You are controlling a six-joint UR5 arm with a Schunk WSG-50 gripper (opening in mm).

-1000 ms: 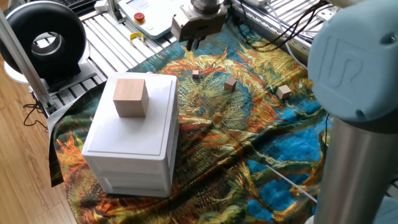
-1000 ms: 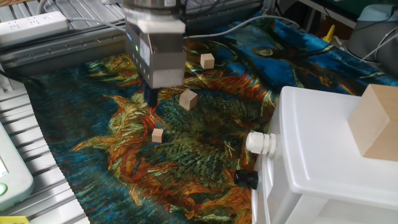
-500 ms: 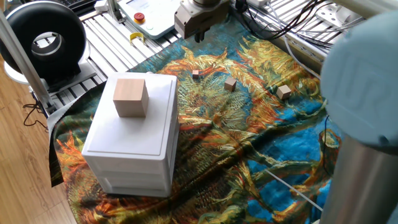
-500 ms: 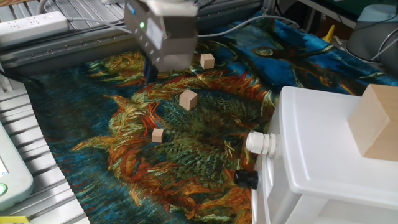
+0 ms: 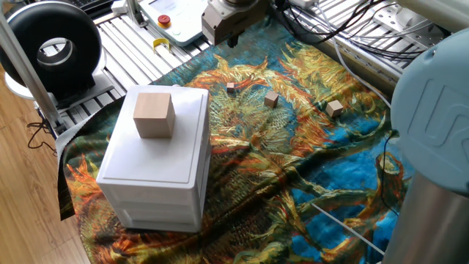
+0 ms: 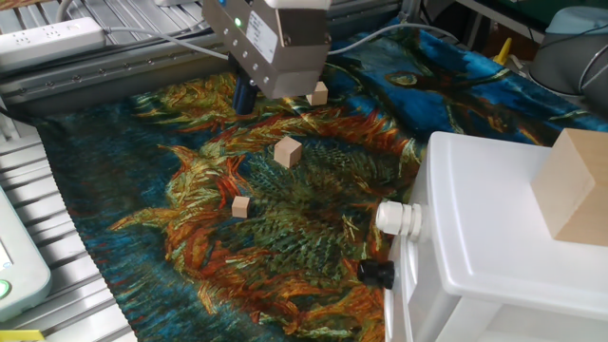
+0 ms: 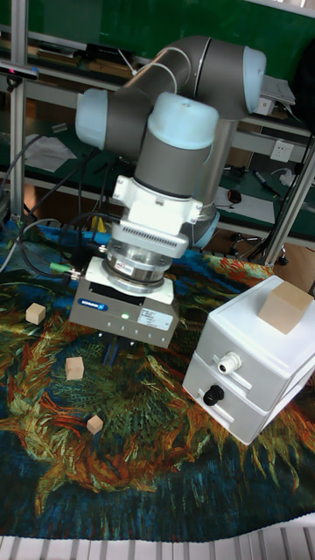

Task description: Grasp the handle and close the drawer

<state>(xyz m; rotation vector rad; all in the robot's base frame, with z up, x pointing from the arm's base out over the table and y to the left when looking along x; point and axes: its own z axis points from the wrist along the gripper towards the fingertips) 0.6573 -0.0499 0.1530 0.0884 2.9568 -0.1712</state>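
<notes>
The small white cabinet (image 5: pixel 157 165) stands at the cloth's near left with a tan wooden cube (image 5: pixel 154 115) on top. Its drawer (image 7: pixel 234 366) front carries the handle (image 7: pixel 229 361), a pale stub also showing in the other fixed view as the handle (image 6: pixel 397 218), with a black knob (image 7: pixel 213 395) below it. My gripper (image 5: pixel 233 42) hangs over the cloth's far edge, well away from the cabinet and touching nothing. Its dark fingers sit close together under the gripper (image 7: pixel 114 350) body, shut with nothing in them. Only one finger of the gripper (image 6: pixel 243 95) shows in the other fixed view.
Three small wooden blocks (image 5: pixel 231 88) (image 5: pixel 272 99) (image 5: pixel 335 108) lie on the patterned cloth (image 5: pixel 308 169). A grey arm base (image 5: pixel 432 147) stands at the right. A black round device (image 5: pixel 51 48) and a pendant (image 5: pixel 172 18) sit behind on the slatted table.
My gripper has risen and drifted toward the cloth's far edge, away from the small blocks. Cabinet, cube and blocks have not moved.
</notes>
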